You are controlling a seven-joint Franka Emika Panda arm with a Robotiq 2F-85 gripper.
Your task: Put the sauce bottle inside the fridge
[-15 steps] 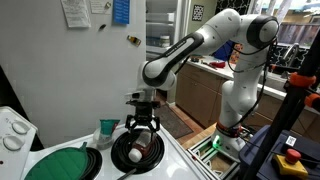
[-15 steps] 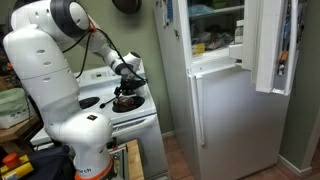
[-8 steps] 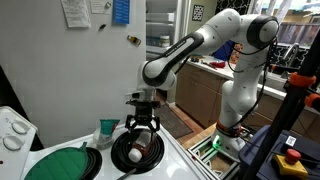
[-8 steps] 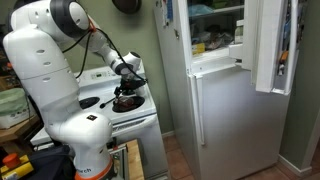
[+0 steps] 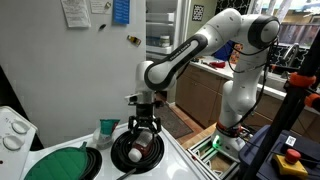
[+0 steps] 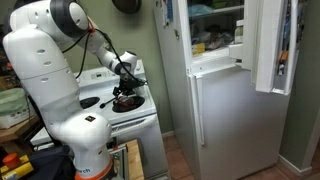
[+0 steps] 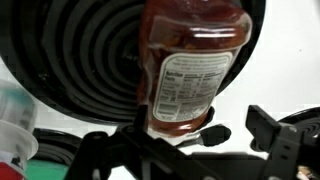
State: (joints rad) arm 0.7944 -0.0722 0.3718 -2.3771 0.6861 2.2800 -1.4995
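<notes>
The sauce bottle (image 7: 192,70), red-brown with a white label, lies on a black coil burner (image 7: 70,60) of the white stove (image 6: 100,78). In an exterior view it shows as a dark-red shape (image 5: 133,153) inside the burner ring. My gripper (image 7: 180,142) points down at a slant just above it, jaws open, with one finger on each side of the bottle and not closed on it. It also shows in both exterior views (image 5: 139,136) (image 6: 125,92). The tall white fridge (image 6: 220,110) stands beside the stove with its upper door (image 6: 270,45) swung open. Its side carries papers and a blue note (image 5: 120,10).
A small teal-and-white cup (image 5: 106,130) stands just behind the burner and shows at the left edge of the wrist view (image 7: 12,130). A green round pot holder (image 5: 60,163) lies on the neighbouring burner. Stove knobs (image 5: 12,132) are at the far left. A wooden counter (image 5: 205,85) and the robot base (image 5: 235,115) stand beyond.
The arm's elbow has shifted slightly. The gripper stays over the burner and the bottle has not moved.
</notes>
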